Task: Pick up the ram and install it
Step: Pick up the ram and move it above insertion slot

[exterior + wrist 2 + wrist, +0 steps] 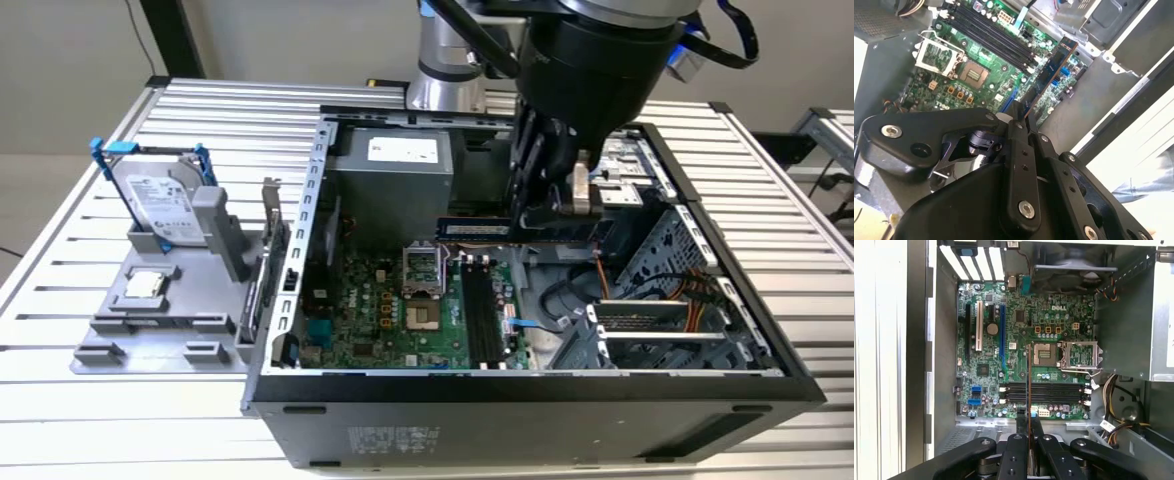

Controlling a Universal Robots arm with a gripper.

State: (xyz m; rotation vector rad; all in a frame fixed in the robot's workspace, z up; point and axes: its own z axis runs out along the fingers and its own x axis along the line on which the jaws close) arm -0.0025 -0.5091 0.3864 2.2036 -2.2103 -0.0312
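My claw (1029, 429) is pinched narrow on the ram (1028, 385), the fingers pressing on its flat faces near the middle. I judge that grip keeps the thin board from twisting. The rest of the stick juts out on both sides of the fingertips, seen edge-on in the first wrist view and as a dark blue strip in the exterior view (474, 228). It hangs in the air inside the open computer case (534, 400), above the motherboard (1019, 340) and touching nothing but the claw. Below and just ahead of the fingertips lie the black memory slots (1046, 392), all vacant. The stick runs crosswise to them, so I take it as carried over but not yet lined up or seated. Beyond the slots sits the processor socket (1046, 354), its metal frame flipped open beside it. Further out, the power supply (394, 170) carries a white label, which I leave unread. Well away from the claw, outside the case on the slatted table (80, 130), a grey fixture (160, 340) holds a labelled hard drive (158, 205) in a blue frame and the processor chip (144, 285).
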